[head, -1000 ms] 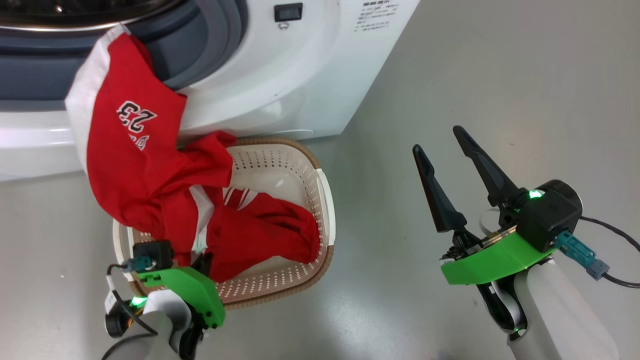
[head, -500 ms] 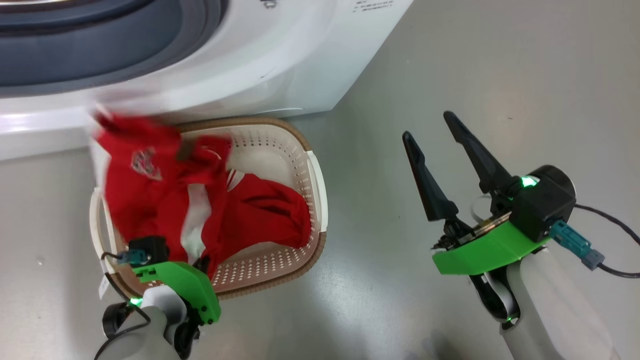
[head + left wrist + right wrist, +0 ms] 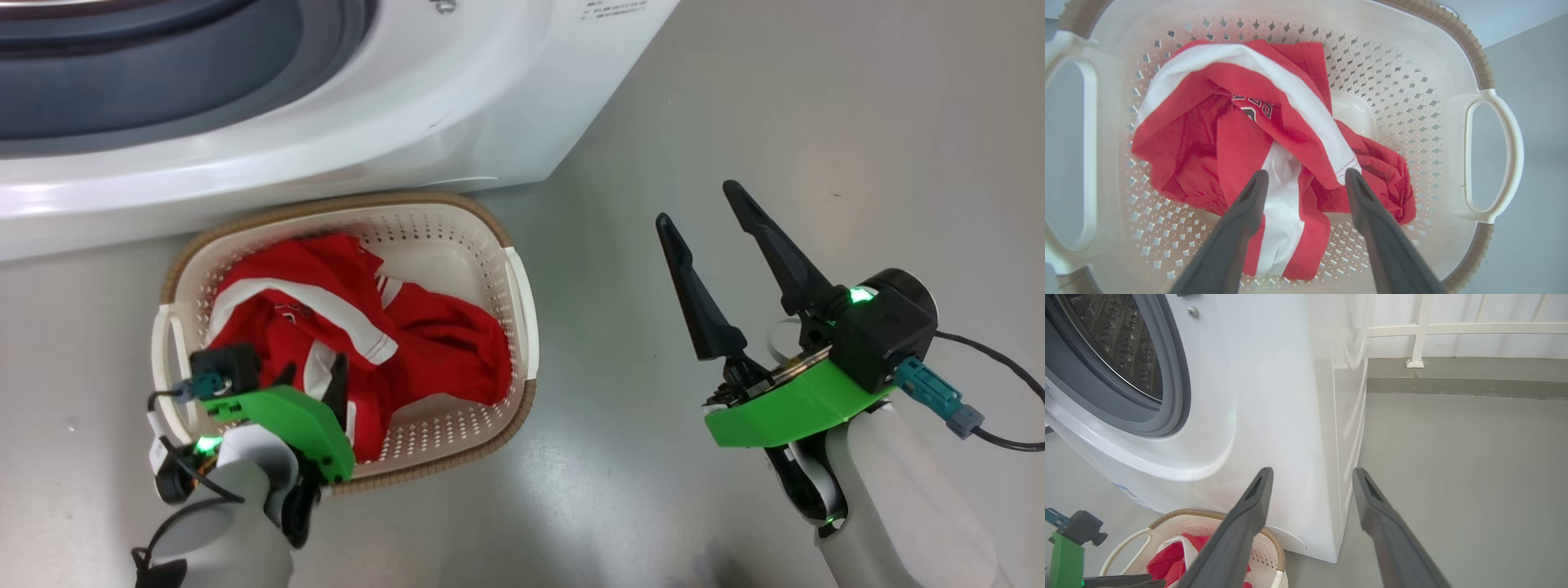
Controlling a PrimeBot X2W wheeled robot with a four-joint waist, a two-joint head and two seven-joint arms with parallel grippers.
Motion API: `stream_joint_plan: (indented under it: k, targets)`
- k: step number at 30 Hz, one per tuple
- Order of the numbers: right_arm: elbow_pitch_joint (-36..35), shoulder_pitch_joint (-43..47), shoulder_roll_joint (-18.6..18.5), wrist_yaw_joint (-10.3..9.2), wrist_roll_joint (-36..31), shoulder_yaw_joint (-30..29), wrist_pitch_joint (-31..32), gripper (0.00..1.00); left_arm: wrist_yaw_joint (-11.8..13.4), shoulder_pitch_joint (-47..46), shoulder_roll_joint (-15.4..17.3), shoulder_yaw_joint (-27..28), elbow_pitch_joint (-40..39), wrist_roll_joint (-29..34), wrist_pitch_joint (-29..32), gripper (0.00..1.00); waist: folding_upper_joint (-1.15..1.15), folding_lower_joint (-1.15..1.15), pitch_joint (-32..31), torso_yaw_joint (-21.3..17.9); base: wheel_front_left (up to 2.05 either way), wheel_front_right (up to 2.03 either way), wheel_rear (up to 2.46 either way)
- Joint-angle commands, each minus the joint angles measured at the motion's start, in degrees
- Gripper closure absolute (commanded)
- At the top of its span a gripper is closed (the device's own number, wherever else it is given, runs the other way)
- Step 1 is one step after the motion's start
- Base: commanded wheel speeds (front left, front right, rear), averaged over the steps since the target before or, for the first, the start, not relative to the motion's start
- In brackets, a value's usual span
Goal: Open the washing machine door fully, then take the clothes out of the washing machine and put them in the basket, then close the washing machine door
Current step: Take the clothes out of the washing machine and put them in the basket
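Observation:
The red clothes with white stripes lie heaped inside the cream basket, which stands on the floor against the white washing machine. My left gripper hovers over the basket's near side. In the left wrist view it is open, its fingers straddling the clothes without pinching them. My right gripper stands open and empty over the floor to the right of the basket. The right wrist view shows the grey rubber ring and the steel drum. The washing machine door is out of view.
Grey floor stretches to the right of the machine and the basket. A dark cable trails from my right wrist. A white railing runs along the wall behind the machine.
The clothes came off the drum's rim and dropped into the basket. My left gripper opened and let them go. The camera tilted slightly; my right gripper stayed open.

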Motion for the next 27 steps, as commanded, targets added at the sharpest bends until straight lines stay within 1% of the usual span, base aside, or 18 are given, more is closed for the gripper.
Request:
stream_joint_plan:
  k: [1, 6, 10, 12, 15, 21, 27]
  targets:
    - [-1.02, 0.09, 0.38, 0.36, -0.56, 0.98, -0.37, 0.00, -0.25, -0.03, 1.61, 0.80, -0.51, 0.63, -1.25, 0.00, 0.00, 0.00, -0.52, 0.36, 0.00, 0.00, 0.00]
    - [-0.49, 0.45, 0.41, 0.36, -0.71, 0.52, -0.37, 0.00, -0.51, -0.39, 1.94, 0.47, -2.07, 0.95, -3.42, 0.00, 0.00, 0.00, -2.41, 1.28, 0.00, 0.00, 0.00]
    - [0.00, 0.85, 0.44, 0.36, -1.19, -0.54, -0.37, 0.00, -0.63, 0.28, 2.31, 0.74, -5.00, 1.32, -4.01, 0.00, 0.00, 0.00, -4.32, 2.09, 0.00, 0.00, 0.00]
    - [0.24, 1.14, 0.47, 0.36, -1.63, -1.22, -0.37, 0.00, -0.60, 1.02, 2.90, 1.40, -8.39, 1.95, -4.05, 0.00, 0.00, 0.00, -5.28, 2.58, 0.00, 0.00, 0.00]
    - [0.47, 1.66, 0.52, 0.36, -1.95, -1.77, -0.37, 0.00, 0.12, 3.16, 3.51, 2.87, -14.08, 3.46, -4.07, 0.00, 0.00, 0.00, -6.80, 3.23, 0.00, 0.00, 0.00]
    - [1.06, 2.75, 0.47, 0.36, -2.41, -2.77, -0.37, 0.00, 1.72, 8.38, 3.65, 6.05, -24.84, 7.33, -4.08, 0.00, 0.00, 0.00, -10.15, 4.24, 0.00, 0.00, 0.00]
    - [1.96, 4.24, 0.68, 0.36, -3.90, -7.63, -0.37, 0.00, 0.93, 13.25, 3.17, 8.87, -32.97, 9.36, -4.09, 0.00, 0.00, 0.00, -13.63, 5.18, 0.00, 0.00, 0.00]
